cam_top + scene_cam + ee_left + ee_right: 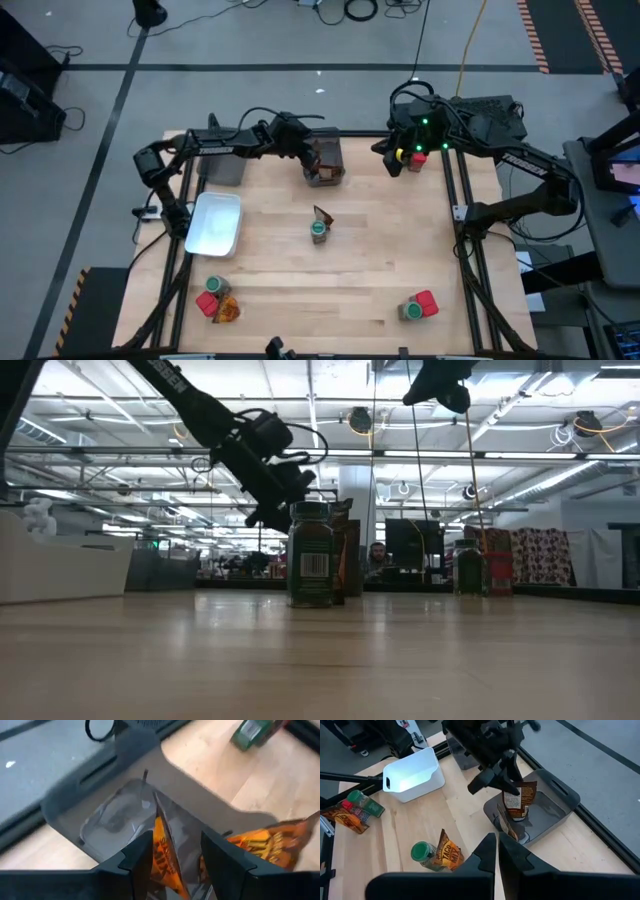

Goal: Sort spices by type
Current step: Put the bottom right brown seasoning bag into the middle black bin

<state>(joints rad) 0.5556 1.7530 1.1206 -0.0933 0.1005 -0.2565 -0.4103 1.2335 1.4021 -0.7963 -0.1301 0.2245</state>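
High view: you see the left gripper [312, 158] over the dark grey bin [324, 160] at the table's far edge, and the right gripper [393, 160] waiting near the far right corner. A jar-and-packet pair [319, 224] sits mid-table; more spices wait front-left [217, 299] and front-right [418, 306].

Low view: a green-lidded jar [311, 552] stands nearest.

Left wrist view: the fingers [137, 855] stand apart around a brown-orange packet [165, 851] over the bin (grip or release, you cannot tell).

Right wrist view: fingertips nearly meet, holding nothing. Two packets [519, 800] occupy the bin; the white tray [414, 774] is bare. Judge sorting barely begun.
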